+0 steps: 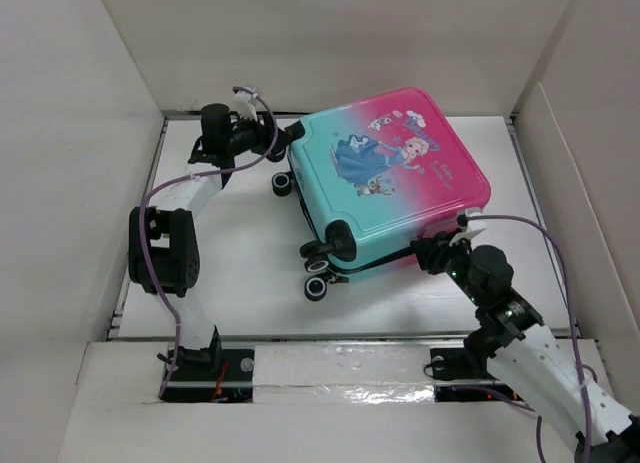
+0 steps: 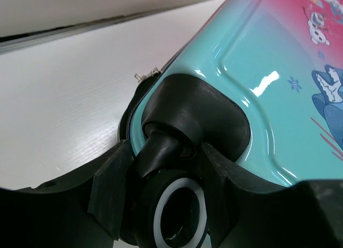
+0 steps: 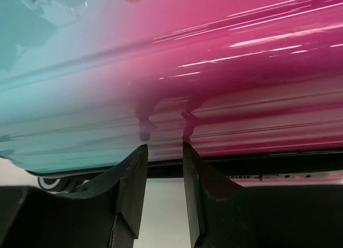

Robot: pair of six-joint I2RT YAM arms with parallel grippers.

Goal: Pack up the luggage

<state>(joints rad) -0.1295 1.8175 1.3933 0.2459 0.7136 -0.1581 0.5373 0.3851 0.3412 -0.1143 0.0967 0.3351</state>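
The luggage [image 1: 390,178] lies flat on the white table, turned at an angle, with its teal-to-pink printed shell facing up and its wheels to the left. It looks closed. My left gripper [image 1: 279,143] is at its far-left corner. In the left wrist view [image 2: 166,151] the jaws are closed on either side of a black caster wheel [image 2: 177,210] with a white ring, under the teal shell [image 2: 257,60]. My right gripper [image 1: 432,251] is at the near side. Its fingertips [image 3: 164,149] are slightly apart, empty, and touching the pink shell [image 3: 214,55] just above the black seam.
White walls [image 1: 90,133] enclose the table on the left, back and right. Two more wheels [image 1: 318,288] stick out at the suitcase's near-left corner. A foil-taped rail [image 1: 340,368] runs along the near edge between the arm bases.
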